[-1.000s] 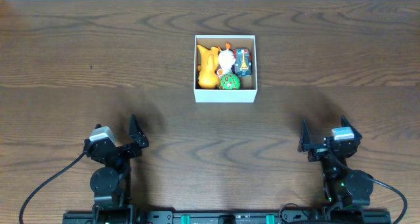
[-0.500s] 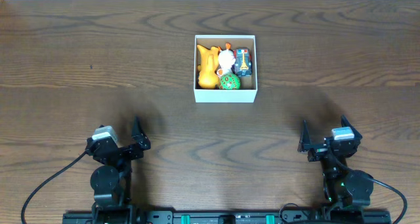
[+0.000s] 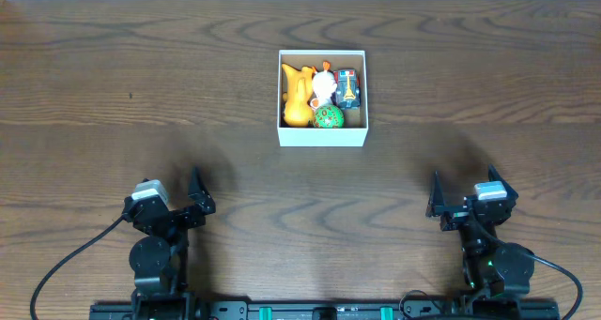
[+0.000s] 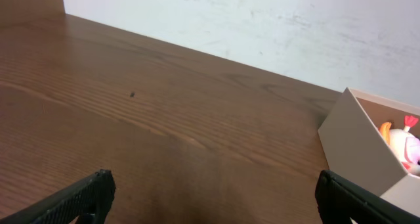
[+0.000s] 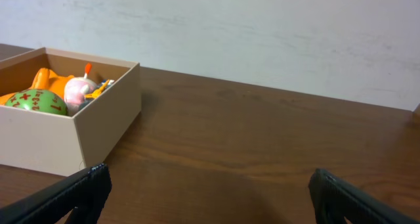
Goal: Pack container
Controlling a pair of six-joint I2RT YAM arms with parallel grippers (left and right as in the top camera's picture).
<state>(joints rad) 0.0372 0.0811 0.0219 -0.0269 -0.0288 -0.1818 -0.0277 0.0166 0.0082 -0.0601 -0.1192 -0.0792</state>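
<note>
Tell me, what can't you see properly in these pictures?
Overhead: the white toy in the container is too small to identify.
Left wrist: the right edge cuts the container off; its wall hides most of what's inside.
Right wrist: the container's wall hides the blue toy.

The square, white-walled container (image 3: 322, 137) sits upright at the far middle of the table (image 3: 141, 76), packed with small toys (image 3: 319, 95).

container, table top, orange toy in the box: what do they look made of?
Container: likely cardboard or paperboard, matte white outside, brown inside; thin straight walls, crisp corners.
Table: dark wood or wood-look laminate with a slight sheen; grain shows, but I cannot tell which.
Orange toy: probably moulded plastic or rubber; smooth rounded shape, one even colour, faint shine.
</note>
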